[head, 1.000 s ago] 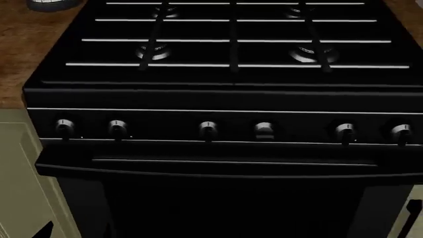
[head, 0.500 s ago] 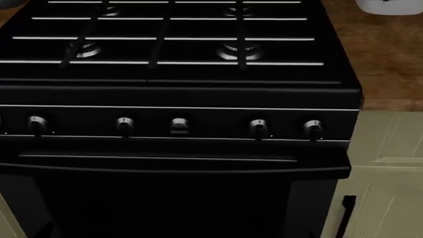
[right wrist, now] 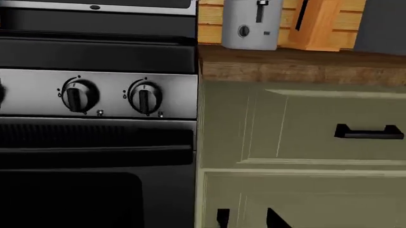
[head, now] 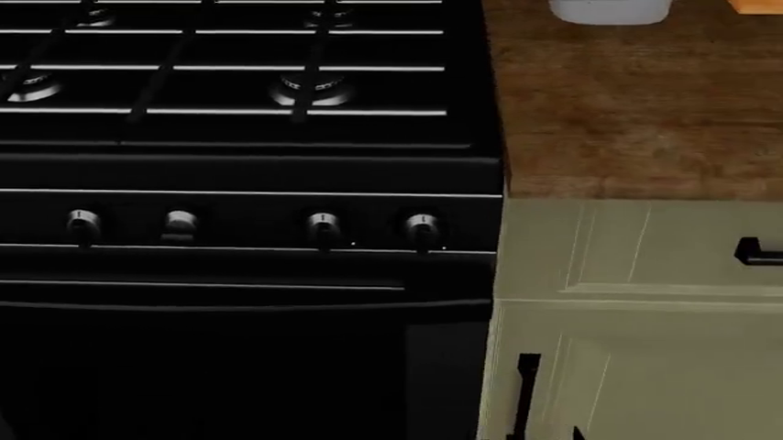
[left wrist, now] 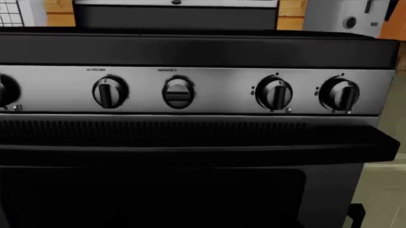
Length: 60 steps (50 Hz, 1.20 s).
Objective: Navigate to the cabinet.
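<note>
The cabinet (head: 636,348) fills the right of the head view, just right of the black stove. It is cream-white and panelled under a brown wood top (head: 636,110). Its drawer front carries a short black bar handle (head: 756,249), and the door below has a long vertical black handle (head: 526,394). The right wrist view faces the cabinet (right wrist: 298,128) close up, with the drawer handle (right wrist: 368,132) at its right. A dark pointed tip (right wrist: 274,219) at that view's edge may be a finger of my right gripper; its state is unreadable. No left gripper shows against the dark oven door.
The black stove (head: 245,183), with round knobs and burner grates, takes up the left of the head view, and the stove (left wrist: 190,95) fills the left wrist view. A grey toaster (right wrist: 250,23) and a wooden block (right wrist: 323,23) stand on the countertop. A white container (head: 610,9) sits at the back.
The head view has shifted right. The stove has slid from the centre to the left, and the cream cabinet with its drawer and door handles has come into view at the right.
</note>
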Motion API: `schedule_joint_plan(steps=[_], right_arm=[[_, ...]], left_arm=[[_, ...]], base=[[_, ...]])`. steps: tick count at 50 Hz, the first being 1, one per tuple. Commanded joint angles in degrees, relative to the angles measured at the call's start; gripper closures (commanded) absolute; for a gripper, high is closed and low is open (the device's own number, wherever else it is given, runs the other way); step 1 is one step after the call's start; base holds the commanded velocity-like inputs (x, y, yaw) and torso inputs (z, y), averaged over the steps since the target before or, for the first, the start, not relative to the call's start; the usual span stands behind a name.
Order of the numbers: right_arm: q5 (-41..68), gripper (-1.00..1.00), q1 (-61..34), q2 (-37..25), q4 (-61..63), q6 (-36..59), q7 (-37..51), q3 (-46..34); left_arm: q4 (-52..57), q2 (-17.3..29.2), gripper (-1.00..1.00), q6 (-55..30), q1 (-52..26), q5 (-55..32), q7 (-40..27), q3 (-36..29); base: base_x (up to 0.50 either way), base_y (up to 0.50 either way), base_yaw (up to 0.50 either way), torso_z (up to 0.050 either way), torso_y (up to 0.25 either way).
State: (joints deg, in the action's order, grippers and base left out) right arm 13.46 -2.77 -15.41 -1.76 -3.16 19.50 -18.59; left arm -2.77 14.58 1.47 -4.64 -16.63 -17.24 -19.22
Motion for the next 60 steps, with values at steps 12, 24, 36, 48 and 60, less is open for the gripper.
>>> schedule_joint_plan(steps=[12, 24, 36, 48, 60], right_arm=[[0.29, -1.0, -0.05, -0.29, -0.02, -0.13, 0.3, -0.38], [0.46, -1.0, -0.11, -0.44, 0.08, -0.06, 0.5, -0.6], [0.65, -1.0, -0.11, -0.59, 0.19, -0.12, 0.73, -0.73], [0.74, -1.0, -0.45, -0.57, -0.52, -0.54, 0.79, -0.9], [0.84, -1.0, -0.38, -0.77, -0.23, -0.43, 1.04, -1.12]], left_arm=[[0.09, 0.34, -1.0, 0.31, -0.01, -0.16, -0.39, -0.48], [0.17, 0.52, -1.0, 0.21, -0.08, -0.45, -0.53, -0.69], [0.3, 0.69, -1.0, 0.19, -0.1, -0.63, -0.73, -0.88], [-0.54, 0.64, -1.0, 0.67, -0.5, -0.73, -0.7, -1.1], [-0.3, 0.86, -1.0, 0.63, -0.45, -0.93, -0.87, -1.31]], base=[[-0.03, -0.5, 0.0, 0.0, 0.0], [-0.03, -0.5, 0.0, 0.0, 0.0], [-0.03, -0.5, 0.0, 0.0, 0.0], [-0.03, -0.5, 0.0, 0.0, 0.0], [-0.03, -0.5, 0.0, 0.0, 0.0]])
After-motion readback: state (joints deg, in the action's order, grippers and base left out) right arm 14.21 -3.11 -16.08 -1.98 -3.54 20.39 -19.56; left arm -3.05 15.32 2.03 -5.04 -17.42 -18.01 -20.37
